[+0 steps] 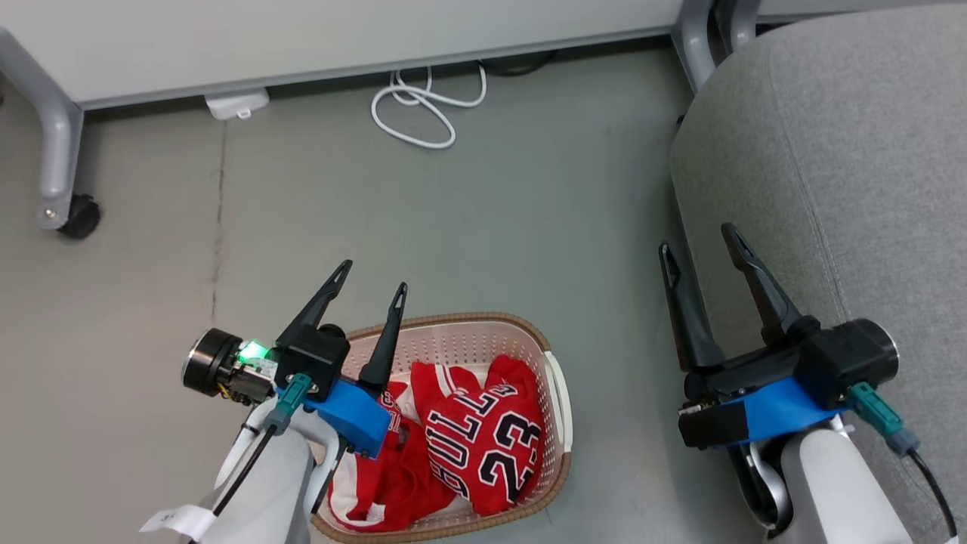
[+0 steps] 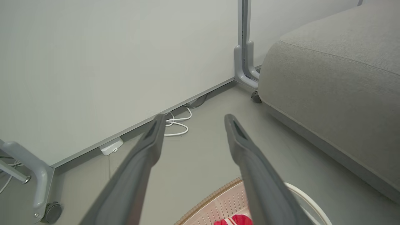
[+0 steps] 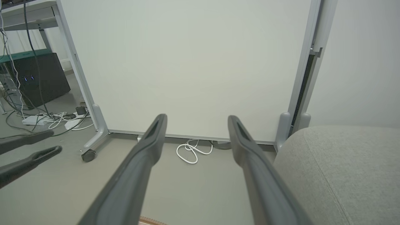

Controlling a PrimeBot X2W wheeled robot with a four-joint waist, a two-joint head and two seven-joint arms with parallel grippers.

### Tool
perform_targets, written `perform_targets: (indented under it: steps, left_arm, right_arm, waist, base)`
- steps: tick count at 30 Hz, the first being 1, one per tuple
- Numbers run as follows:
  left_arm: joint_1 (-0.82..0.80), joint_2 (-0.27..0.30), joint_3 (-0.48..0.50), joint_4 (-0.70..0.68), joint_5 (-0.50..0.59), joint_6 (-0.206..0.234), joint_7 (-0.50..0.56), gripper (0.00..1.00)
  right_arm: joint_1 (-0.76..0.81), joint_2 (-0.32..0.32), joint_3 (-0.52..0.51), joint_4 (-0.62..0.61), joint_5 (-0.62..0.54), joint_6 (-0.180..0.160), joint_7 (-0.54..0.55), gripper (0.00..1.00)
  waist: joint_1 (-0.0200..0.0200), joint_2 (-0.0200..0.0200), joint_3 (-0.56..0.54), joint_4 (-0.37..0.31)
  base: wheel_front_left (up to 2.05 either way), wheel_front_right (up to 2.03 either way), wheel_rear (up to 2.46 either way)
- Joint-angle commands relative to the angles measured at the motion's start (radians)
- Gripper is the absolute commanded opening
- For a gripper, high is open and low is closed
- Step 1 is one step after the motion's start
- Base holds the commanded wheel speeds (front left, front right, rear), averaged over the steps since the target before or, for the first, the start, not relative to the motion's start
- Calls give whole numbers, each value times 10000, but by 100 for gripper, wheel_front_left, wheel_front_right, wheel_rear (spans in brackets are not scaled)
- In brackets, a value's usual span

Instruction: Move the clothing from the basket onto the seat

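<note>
Hovering, we hold left gripper (image 1: pixel 375 274) spread, empty, over basket (image 1: pixel 468 318) rim | clothing (image 1: pixel 400 476) inside (jersey (image 1: pixel 487 442) uppermost) | right gripper (image 1: pixel 696 238) spread, empty, beside seat (image 1: pixel 831 151)

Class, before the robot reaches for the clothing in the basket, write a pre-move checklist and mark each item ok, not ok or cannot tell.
1. The left end effector is open, holding nothing: ok.
2. The right end effector is open, holding nothing: ok.
3. The clothing lies in the basket, jersey uppermost: ok.
4. The seat stands right of the basket: ok.
5. Height of the left end effector above the basket: cannot tell.
6. The white cable lies apart from the basket: ok.
</note>
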Motion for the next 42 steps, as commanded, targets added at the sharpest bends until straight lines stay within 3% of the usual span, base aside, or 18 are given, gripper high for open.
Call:
perform_targets:
  steps: [1, 15, 34, 42]
  left_arm:
    - [-217, 70, -33, 72, 15, -69, -30, 100]
    - [-2162, 462, -2090, 2748, -4, -135, -31, 100]
    - [-4932, 709, -5760, 6097, -1822, -136, -25, 100]
    - [-5980, 724, -7473, 6859, -2665, -136, 590, 100]
  right_arm:
    - [-196, -35, 31, -72, -76, 5, -31, 100]
    - [-1530, -33, 292, -606, -96, 5, -31, 100]
    - [-2788, -30, 358, -1400, -257, 5, -31, 100]
    - [-2839, -32, 417, -1546, -256, 5, -31, 100]
  waist:
    - [-1, 0, 512, -236]
    - [-1, 0, 2820, -797]
    - [-1, 0, 5838, -1190]
    - [-1, 0, 6546, -1234]
  base:
    - [0, 0, 0]
    - [0, 0, 0]
    - [0, 0, 0]
    - [0, 0, 0]
